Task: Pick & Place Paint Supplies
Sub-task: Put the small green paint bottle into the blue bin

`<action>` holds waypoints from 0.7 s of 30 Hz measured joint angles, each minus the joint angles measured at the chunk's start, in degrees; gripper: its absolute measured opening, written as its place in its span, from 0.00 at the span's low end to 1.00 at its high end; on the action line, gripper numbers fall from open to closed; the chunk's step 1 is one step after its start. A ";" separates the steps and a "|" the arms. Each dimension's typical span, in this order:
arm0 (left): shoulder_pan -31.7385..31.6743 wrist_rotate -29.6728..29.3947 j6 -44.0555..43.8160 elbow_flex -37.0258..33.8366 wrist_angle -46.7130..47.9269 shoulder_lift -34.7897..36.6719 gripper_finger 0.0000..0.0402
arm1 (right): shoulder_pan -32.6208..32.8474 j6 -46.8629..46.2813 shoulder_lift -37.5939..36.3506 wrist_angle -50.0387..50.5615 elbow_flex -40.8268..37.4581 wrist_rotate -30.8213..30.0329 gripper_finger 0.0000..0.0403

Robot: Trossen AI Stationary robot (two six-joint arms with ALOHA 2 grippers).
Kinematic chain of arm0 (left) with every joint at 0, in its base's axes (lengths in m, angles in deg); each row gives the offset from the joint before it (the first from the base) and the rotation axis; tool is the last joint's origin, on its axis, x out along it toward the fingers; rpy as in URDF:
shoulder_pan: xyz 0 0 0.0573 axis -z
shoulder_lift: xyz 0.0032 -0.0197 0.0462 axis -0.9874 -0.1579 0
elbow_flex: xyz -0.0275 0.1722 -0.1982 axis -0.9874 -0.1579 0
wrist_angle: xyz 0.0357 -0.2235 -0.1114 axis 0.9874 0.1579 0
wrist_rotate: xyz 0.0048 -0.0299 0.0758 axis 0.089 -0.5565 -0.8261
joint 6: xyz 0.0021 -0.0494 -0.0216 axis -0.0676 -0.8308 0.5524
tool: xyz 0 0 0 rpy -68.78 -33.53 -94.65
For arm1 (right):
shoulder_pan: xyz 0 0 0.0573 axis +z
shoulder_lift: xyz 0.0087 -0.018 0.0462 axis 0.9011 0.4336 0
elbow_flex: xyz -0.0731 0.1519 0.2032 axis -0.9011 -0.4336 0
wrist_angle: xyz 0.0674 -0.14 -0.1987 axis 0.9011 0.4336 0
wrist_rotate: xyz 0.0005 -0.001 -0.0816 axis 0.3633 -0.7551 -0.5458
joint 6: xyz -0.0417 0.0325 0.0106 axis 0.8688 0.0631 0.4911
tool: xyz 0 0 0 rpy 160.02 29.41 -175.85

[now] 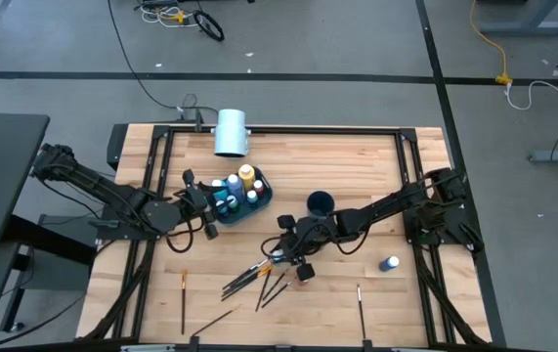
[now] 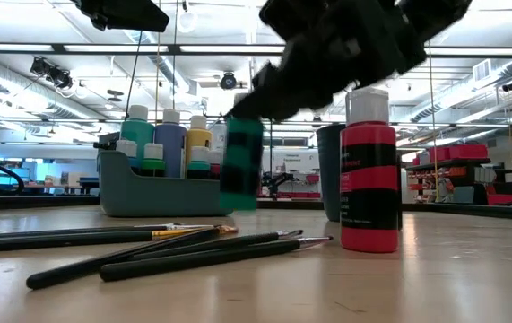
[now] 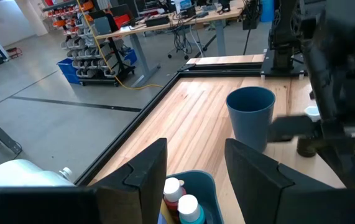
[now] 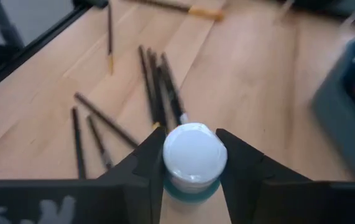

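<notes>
My right gripper (image 1: 287, 239) (image 4: 191, 142) is shut on a green paint bottle (image 2: 241, 163) with a white cap, above the scattered dark-handled paintbrushes (image 1: 259, 278) (image 2: 148, 247). A red bottle (image 1: 305, 273) (image 2: 368, 179) stands upright on the table beside the brushes. A blue bottle (image 1: 391, 263) stands alone near the table's right edge. My left gripper (image 1: 200, 201) (image 3: 196, 146) hangs open over the left side of the blue-grey caddy (image 1: 236, 209) (image 2: 161, 190), which holds several bottles (image 1: 246, 177) standing upright. My right gripper pinches the green bottle just under its white cap (image 4: 194, 155), one finger (image 4: 154, 163) on either side, coming from above at a slant. The bottle hangs upright below the fingers, lifted clear of the table (image 2: 241, 202).
A dark blue cup (image 1: 320, 203) (image 3: 250, 115) stands between the caddy and the right arm. A large white cylinder (image 1: 231, 132) lies at the far edge. Single brushes lie near the near edge (image 1: 183, 298) (image 1: 359, 303). Bare wood shows on the table's far right (image 1: 366, 161).
</notes>
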 joint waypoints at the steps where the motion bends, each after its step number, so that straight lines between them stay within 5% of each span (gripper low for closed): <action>1: 0.02 0.00 0.00 0.00 -0.02 0.00 0.42 | -0.10 0.28 -0.40 -0.19 0.55 -1.19 0.30; 14: 0.00 0.00 0.02 0.00 -0.02 0.00 0.42 | -8.69 3.90 -2.42 -0.14 6.74 -21.31 0.28; 21: 0.00 0.00 0.98 0.00 -0.05 0.00 0.42 | -14.50 -2.46 -0.68 0.11 6.77 -14.50 0.30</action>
